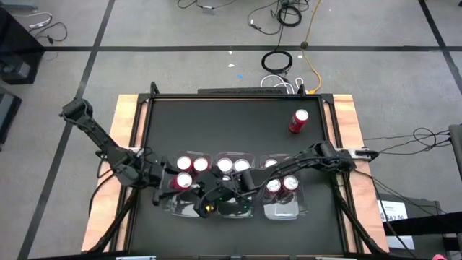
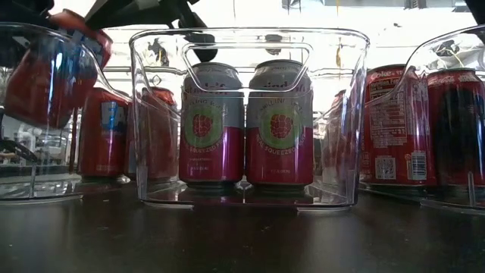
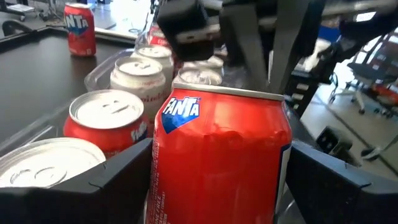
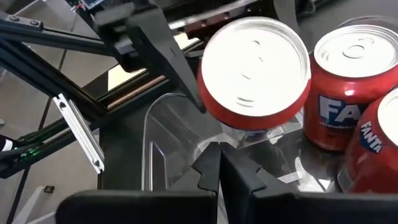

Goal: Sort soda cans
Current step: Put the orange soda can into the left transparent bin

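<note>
Across the black worktop (image 1: 216, 123), three clear plastic trays sit in a row near the front edge, with both dark arms reaching in over them. From above, the left tray (image 1: 167, 208) holds red Fanta cans standing upright, silver tops up. The middle tray (image 2: 247, 199) holds two pink-and-silver raspberry cans (image 2: 246, 125) side by side at its back, both upright with their long axes vertical. The right tray (image 1: 283, 209) holds more red cans (image 1: 281, 185), also upright.

One lone red Fanta can (image 1: 299, 121) stands apart on the worktop, well behind the trays toward the back right corner; it too looks upright.

The left end effector (image 3: 217, 180) is grasping a red Fanta can (image 3: 221, 162), one finger on each side of its body, over the left tray. In the low view that held can (image 2: 47, 76) hangs above the tray floor and leans, its top tipped off vertical.

The right end effector (image 4: 219, 171) is clenched with nothing between its fingers, which meet tip to tip just beside the held can, over the near end of the trays.
</note>
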Tool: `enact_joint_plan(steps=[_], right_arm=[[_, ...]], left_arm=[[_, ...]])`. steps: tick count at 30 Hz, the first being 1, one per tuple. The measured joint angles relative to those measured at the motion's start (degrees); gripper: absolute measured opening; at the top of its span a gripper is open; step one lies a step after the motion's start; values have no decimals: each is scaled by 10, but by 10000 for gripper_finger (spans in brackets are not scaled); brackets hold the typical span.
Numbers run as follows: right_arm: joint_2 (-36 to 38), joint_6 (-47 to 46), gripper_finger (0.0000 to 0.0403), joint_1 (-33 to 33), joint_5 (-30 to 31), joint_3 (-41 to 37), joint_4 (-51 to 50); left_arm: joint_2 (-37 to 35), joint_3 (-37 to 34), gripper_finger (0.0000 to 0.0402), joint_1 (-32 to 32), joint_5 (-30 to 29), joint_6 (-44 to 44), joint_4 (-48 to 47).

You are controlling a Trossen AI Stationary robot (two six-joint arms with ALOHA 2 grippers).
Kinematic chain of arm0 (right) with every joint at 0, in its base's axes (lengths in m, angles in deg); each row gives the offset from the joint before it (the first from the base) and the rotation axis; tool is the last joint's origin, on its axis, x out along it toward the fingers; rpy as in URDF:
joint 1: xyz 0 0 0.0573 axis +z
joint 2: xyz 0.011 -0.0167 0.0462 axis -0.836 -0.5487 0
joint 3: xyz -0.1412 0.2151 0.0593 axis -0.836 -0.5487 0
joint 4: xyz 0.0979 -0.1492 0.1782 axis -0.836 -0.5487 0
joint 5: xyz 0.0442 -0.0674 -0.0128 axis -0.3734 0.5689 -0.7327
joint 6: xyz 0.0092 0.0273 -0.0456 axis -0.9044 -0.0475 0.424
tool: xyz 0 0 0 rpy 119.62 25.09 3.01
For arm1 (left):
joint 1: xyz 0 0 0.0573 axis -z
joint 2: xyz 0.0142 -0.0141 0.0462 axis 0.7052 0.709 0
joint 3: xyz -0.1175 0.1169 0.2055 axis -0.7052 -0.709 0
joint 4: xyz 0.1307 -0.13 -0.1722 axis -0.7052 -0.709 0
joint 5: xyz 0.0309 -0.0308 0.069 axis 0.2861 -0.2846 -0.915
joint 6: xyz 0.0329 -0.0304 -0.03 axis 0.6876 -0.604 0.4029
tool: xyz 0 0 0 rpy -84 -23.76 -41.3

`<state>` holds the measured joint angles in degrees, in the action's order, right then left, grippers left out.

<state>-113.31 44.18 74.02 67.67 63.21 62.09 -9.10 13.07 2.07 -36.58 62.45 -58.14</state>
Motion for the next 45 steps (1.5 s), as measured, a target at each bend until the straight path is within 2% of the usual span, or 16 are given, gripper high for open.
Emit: enact_joint_plan(steps=[15, 28, 38, 40, 45], right_arm=[[0, 24, 0, -12, -17, 0, -42], [-2, 73, 0, -24, -31, 0, -61], [-28, 57, 0, -8, -47, 1, -29], [-41, 52, 0, -9, -53, 21, -36], [-57, 72, 0, -11, -14, 65, -101]], left_arm=[[59, -1, 332, 0, -17, -2, 1], [62, -2, 332, 0, -17, -5, 6], [62, -2, 332, 0, -24, -5, 5], [63, -2, 332, 0, -25, -5, 5], [63, -2, 332, 0, -25, -5, 5]])
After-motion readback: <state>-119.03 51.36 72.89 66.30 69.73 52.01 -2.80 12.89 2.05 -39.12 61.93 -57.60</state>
